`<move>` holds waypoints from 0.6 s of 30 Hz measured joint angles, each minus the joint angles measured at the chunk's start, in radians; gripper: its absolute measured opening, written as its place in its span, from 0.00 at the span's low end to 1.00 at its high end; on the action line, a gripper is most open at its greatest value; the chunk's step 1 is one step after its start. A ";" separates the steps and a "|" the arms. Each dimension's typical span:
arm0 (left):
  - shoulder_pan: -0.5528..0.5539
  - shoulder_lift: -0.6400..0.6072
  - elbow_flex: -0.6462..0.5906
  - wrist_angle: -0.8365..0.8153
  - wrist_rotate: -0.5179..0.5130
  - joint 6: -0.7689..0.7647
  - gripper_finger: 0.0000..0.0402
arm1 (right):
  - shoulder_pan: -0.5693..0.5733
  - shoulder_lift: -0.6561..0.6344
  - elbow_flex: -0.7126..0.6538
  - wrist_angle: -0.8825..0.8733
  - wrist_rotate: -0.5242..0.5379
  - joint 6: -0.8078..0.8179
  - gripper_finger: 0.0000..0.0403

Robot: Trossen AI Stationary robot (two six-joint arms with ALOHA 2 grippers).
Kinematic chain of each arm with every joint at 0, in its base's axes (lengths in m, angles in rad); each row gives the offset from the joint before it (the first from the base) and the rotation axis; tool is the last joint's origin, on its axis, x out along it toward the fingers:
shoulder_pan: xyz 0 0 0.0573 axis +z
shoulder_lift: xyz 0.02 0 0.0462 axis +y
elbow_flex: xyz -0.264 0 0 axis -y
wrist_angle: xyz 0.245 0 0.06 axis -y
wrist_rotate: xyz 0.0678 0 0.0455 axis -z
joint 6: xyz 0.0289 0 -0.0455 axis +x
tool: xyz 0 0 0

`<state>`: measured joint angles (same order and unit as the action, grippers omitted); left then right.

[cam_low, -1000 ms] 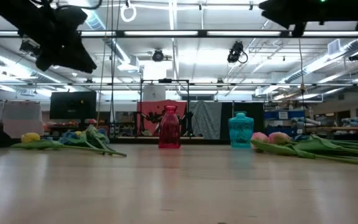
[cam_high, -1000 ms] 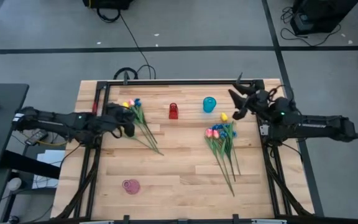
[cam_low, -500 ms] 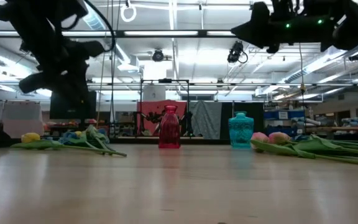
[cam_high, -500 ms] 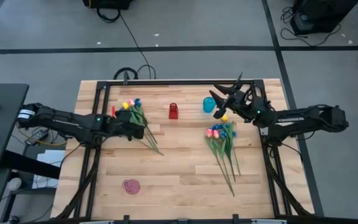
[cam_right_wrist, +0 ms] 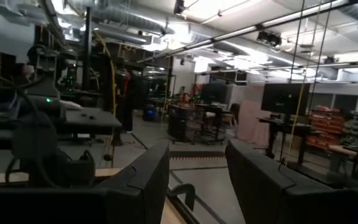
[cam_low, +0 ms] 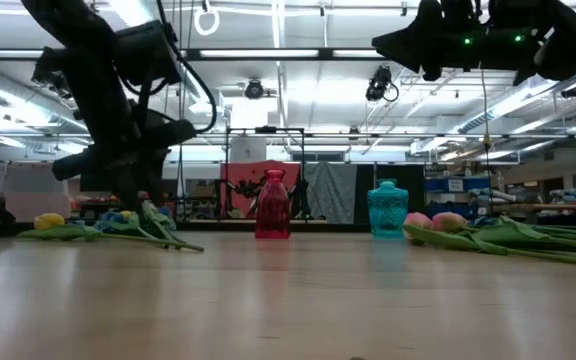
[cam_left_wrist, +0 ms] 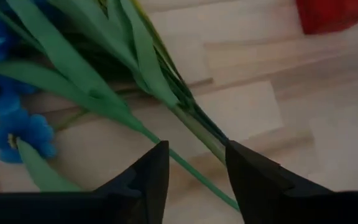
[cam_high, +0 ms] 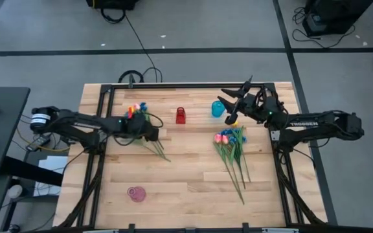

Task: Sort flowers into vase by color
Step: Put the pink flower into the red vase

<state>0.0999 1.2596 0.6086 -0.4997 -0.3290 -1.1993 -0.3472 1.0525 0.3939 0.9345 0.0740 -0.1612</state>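
Observation:
Two bunches of artificial flowers lie flat on the wooden table. The left bunch has yellow, pink and blue heads at its far end, and its stems run toward the near right. My left gripper is open and low over those stems. In the left wrist view its fingertips stand on either side of a thin stem without plainly touching it. The right bunch has pink tulips, blue blossoms and a yellow tulip. My right gripper hovers open and high beside the teal vase.
A red vase stands upright at the far middle of the table, left of the teal vase. A pink vase sits near the near-left corner. A black frame borders the table. Bare wood lies between the two bunches.
My left gripper has moved right and down, from beside the flower heads to low over the left bunch's stems. My right gripper has swung toward the table's left, from near the right edge to beside the teal vase. No flower has moved.

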 joint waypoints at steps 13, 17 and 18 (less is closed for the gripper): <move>0.119 0.024 0.000 0.047 0.013 0.148 0.45 | -0.023 0.001 0.000 -0.009 -0.019 0.000 0.43; 0.124 0.024 0.000 0.037 0.032 0.148 0.45 | -0.023 0.001 0.000 -0.009 -0.020 0.000 0.43; 0.123 0.024 0.000 0.038 0.034 0.148 0.45 | -0.023 0.001 0.000 -0.008 -0.020 0.000 0.43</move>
<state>0.2231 1.2839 0.6083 -0.4615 -0.2949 -1.0512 -0.3702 1.0531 0.3939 0.9266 0.0544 -0.1608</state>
